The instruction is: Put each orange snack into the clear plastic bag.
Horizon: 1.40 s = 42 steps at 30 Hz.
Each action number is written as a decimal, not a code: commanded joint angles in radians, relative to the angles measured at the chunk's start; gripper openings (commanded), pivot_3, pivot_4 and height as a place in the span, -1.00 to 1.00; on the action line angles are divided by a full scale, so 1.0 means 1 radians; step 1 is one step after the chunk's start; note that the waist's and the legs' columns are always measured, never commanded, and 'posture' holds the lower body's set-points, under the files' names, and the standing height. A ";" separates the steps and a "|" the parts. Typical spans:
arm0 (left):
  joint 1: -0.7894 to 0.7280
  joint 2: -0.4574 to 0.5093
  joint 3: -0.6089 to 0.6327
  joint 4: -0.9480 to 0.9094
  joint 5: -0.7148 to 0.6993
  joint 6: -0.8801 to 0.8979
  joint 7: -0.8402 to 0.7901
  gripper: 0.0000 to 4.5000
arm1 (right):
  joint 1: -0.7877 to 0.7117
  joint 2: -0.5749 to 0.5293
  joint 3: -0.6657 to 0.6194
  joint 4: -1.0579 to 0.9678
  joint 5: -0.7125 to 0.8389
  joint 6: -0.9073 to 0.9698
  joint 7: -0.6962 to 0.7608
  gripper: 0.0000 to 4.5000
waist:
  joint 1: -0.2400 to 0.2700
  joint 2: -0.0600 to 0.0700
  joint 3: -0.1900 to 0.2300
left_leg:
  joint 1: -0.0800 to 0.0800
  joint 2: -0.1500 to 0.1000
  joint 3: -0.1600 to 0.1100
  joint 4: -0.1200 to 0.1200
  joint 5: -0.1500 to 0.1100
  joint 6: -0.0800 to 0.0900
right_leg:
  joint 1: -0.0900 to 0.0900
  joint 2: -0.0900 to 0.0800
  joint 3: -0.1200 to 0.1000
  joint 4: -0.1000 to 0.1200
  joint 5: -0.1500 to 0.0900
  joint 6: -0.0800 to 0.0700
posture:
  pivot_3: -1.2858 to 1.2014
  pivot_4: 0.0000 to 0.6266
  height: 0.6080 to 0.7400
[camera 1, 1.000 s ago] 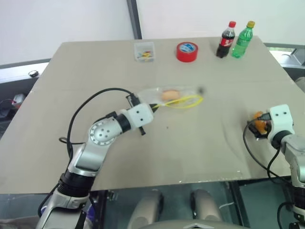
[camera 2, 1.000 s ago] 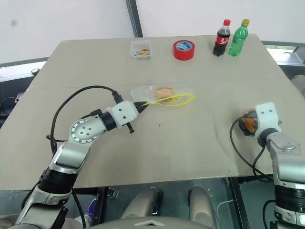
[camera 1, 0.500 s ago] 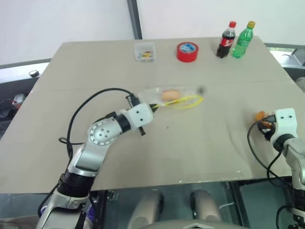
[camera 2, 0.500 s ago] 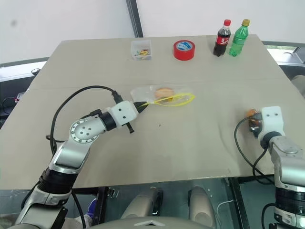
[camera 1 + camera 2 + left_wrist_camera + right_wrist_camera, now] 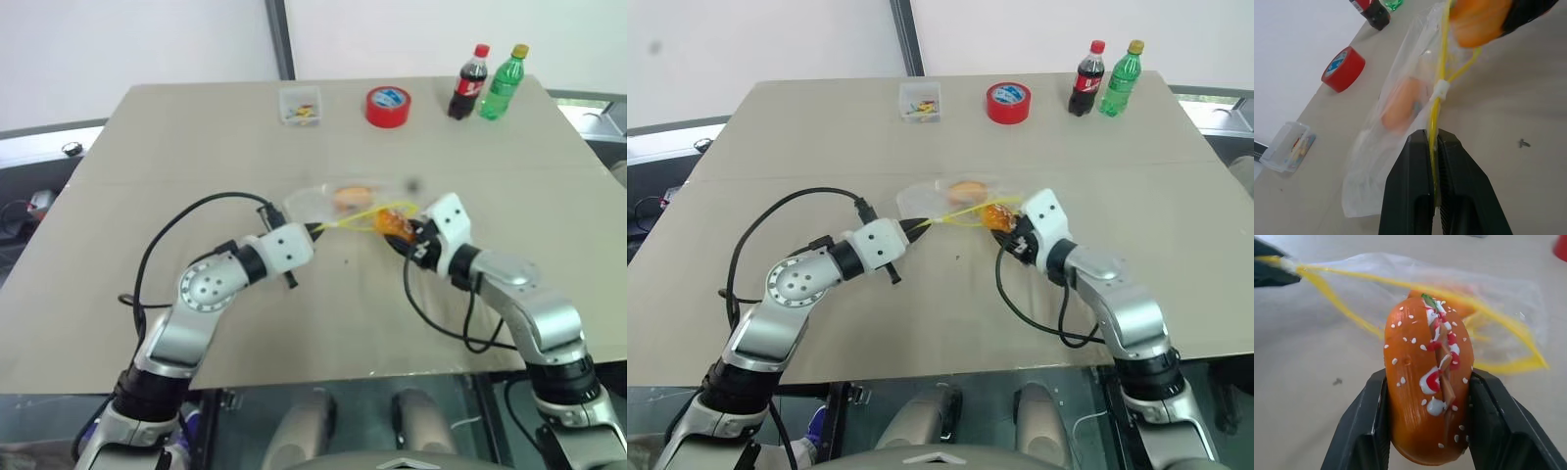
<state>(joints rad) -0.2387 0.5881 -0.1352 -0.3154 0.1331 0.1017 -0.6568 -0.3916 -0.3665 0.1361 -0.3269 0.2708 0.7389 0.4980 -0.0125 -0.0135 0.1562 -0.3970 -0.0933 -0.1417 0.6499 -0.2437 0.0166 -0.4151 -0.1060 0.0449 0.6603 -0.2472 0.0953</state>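
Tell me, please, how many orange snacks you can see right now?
2: one orange snack lies inside the clear plastic bag; the other orange snack is clamped in the right claw at the bag's mouth.

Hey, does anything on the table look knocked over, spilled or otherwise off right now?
Nothing stands out. The two bottles stand upright, the red tape roll lies flat, and the small clear box sits open with nothing spilled around it.
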 commanded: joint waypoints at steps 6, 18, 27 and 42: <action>0.092 0.057 -0.015 -0.093 0.022 -0.109 -0.033 -1.00 | -0.129 0.086 0.054 0.153 -0.007 -0.012 0.007 -0.10 | -0.003 0.000 0.000 | 0.000 0.000 0.000 -0.001 0.000 0.000 | 0.000 0.000 0.000 0.000 0.000 0.000 | 0.03 -0.52 1.00; 0.113 0.035 0.027 -0.067 0.042 -0.038 0.027 -1.00 | -0.187 0.128 0.133 0.337 -0.123 -0.242 0.068 0.89 | -0.006 0.001 0.000 | 0.000 0.000 0.000 -0.001 0.000 0.000 | -0.001 0.000 0.000 0.000 0.000 0.000 | 0.03 -0.52 1.00; 0.044 -0.021 0.084 -0.030 -0.029 0.083 0.046 -1.00 | -0.061 -0.073 0.098 0.024 -0.142 -0.306 0.163 0.97 | -0.005 0.001 0.000 | 0.000 0.000 -0.001 -0.001 0.000 0.000 | -0.001 0.001 -0.001 0.000 0.000 0.000 | 0.03 -0.52 1.00; 0.017 -0.010 0.098 -0.044 -0.113 0.095 0.016 -1.00 | -0.132 -0.170 0.213 0.373 -0.586 -0.817 -0.001 0.60 | -0.006 0.000 0.001 | 0.000 0.000 0.001 -0.001 0.000 -0.001 | -0.001 0.001 0.000 0.000 0.000 0.000 | 0.03 -0.52 1.00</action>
<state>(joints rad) -0.2133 0.5672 -0.0555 -0.3221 0.0333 0.2084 -0.6377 -0.4959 -0.5405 0.3548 0.0449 -0.2983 -0.0343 0.5149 -0.0180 -0.0131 0.1568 -0.3967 -0.0928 -0.1408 0.6494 -0.2435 0.0161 -0.4156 -0.1054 0.0453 0.6605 -0.2472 0.0952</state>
